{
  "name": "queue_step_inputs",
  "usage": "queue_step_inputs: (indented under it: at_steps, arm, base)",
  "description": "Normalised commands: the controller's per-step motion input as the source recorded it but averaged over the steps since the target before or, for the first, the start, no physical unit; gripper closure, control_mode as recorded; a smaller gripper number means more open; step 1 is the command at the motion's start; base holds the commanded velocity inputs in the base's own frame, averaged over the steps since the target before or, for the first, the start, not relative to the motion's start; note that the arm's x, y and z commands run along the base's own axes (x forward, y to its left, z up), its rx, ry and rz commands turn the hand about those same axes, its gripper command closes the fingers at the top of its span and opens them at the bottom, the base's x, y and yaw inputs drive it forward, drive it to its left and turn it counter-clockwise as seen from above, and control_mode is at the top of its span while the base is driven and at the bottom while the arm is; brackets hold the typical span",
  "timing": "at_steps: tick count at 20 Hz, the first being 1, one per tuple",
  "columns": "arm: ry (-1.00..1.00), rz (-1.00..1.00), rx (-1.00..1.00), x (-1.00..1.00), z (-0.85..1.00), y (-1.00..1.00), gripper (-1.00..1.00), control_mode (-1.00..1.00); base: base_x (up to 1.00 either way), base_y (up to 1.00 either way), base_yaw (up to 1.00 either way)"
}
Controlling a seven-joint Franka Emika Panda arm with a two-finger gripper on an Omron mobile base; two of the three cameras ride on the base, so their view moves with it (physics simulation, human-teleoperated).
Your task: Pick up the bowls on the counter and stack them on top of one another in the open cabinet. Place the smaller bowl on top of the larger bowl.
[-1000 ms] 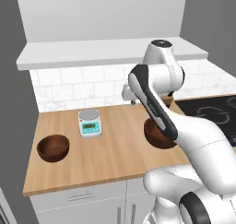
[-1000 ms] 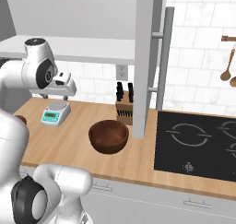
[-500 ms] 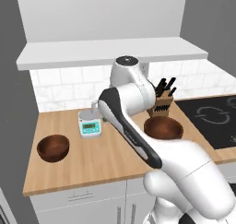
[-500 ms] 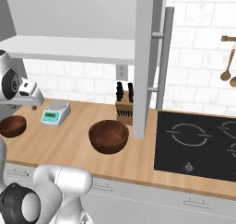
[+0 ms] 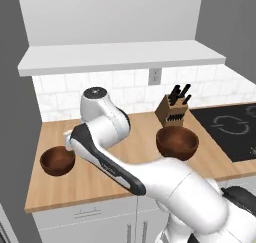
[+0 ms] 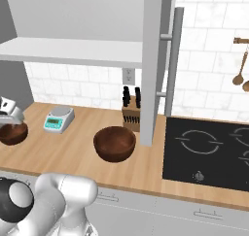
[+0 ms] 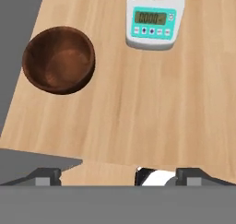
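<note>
The hand view looked straight down on the table (image 7: 138, 108), with the smaller bowl (image 7: 59, 60) at 10 o'clock and the kitchen scale (image 7: 152, 21) at 12 o'clock, its top cut off by the frame. The fingers (image 7: 117, 176) stood wide apart, holding nothing, their tips barely rising at 6 o'clock. The left base view hid the scale behind the arm; the right base view showed it (image 6: 59, 119) plainly, with the hand half cut off at 9 o'clock over the smaller bowl (image 6: 12, 133). The larger bowl (image 5: 177, 142) sat on the table near the knife block (image 5: 173, 112). The open cabinet (image 5: 120, 56) hung above, its shelf top in plain view.
</note>
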Motion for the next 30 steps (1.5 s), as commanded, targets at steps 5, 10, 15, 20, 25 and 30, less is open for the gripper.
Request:
queue_step_inputs:
  at_steps: [5,10,15,20,25,30]
  arm:
    - [0.05,0.00,0.05,0.62,-0.55,0.51,-1.00,-1.00]
    - [0.06,-0.02,-0.01,0.80,-0.55,0.21,-1.00,-1.00]
    - [-0.01,0.00,-0.03,0.44,-0.26,0.18,-1.00,-1.00]
    - [-0.02,0.00,0.00,0.17,-0.19,0.16,-1.00,-1.00]
    - [0.00,0.00,0.00,0.22,-0.47,0.19,-1.00,-1.00]
    - [0.00,0.00,0.00,0.15,-0.41,0.20,-1.00,-1.00]
  base:
    - [0.00,0.00,0.00]
    - [0.00,0.00,0.00]
    - [0.00,0.00,0.00]
    - [0.00,0.00,0.00]
    - [0.00,0.00,0.00]
    - [0.00,0.00,0.00]
